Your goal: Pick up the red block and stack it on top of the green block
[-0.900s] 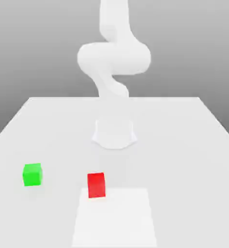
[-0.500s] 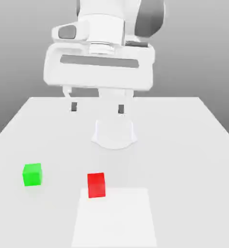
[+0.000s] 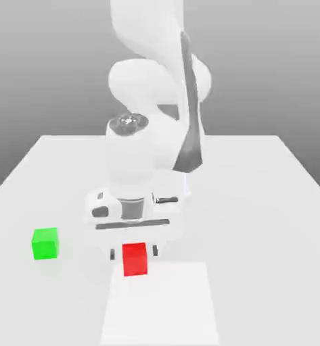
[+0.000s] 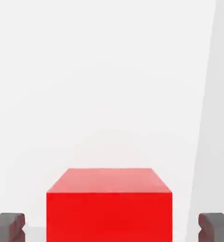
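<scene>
The pincer [image 3: 133, 253] was spread about the red block [image 3: 134, 259], which was not yet gripped and sat on the worktop [image 3: 257, 203]; lifting and stacking on the green block [image 3: 44, 243] remained.

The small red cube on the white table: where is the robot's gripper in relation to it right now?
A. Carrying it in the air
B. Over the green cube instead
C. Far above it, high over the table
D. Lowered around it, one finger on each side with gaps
D: in the hand view the small red cube sits on the white table between the two dark fingers of the gripper, with gaps either side.
</scene>
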Robot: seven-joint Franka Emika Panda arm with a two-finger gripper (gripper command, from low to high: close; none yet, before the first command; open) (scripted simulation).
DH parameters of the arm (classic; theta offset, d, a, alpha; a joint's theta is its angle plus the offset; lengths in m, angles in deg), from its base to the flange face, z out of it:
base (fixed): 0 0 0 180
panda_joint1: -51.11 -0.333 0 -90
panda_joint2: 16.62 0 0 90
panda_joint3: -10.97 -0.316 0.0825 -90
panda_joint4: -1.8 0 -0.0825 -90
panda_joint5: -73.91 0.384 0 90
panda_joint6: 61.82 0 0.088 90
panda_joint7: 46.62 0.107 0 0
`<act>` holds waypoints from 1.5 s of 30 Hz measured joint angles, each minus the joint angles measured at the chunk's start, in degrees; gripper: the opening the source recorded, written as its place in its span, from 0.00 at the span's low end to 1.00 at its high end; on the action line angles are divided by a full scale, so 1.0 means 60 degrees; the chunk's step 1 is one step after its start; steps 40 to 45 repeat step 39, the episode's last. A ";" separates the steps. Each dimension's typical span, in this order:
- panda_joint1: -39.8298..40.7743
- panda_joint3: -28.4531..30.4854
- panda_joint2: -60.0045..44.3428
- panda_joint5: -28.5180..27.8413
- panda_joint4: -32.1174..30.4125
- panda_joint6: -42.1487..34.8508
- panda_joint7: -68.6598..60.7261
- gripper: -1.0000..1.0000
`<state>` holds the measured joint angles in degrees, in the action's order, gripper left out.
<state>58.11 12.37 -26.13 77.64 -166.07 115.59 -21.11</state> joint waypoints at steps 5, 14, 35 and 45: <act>0.0070 -0.0067 -0.0088 -0.0004 0.0009 0.0070 0.0004 0.00; -0.0083 0.0329 0.2270 -0.0862 -0.0298 -0.1967 0.0630 0.00; 0.3835 0.2441 0.1470 -0.0508 0.0844 -0.2321 0.3483 0.00; 0.3928 0.2205 0.0933 0.0097 0.0870 -0.1837 0.3060 1.00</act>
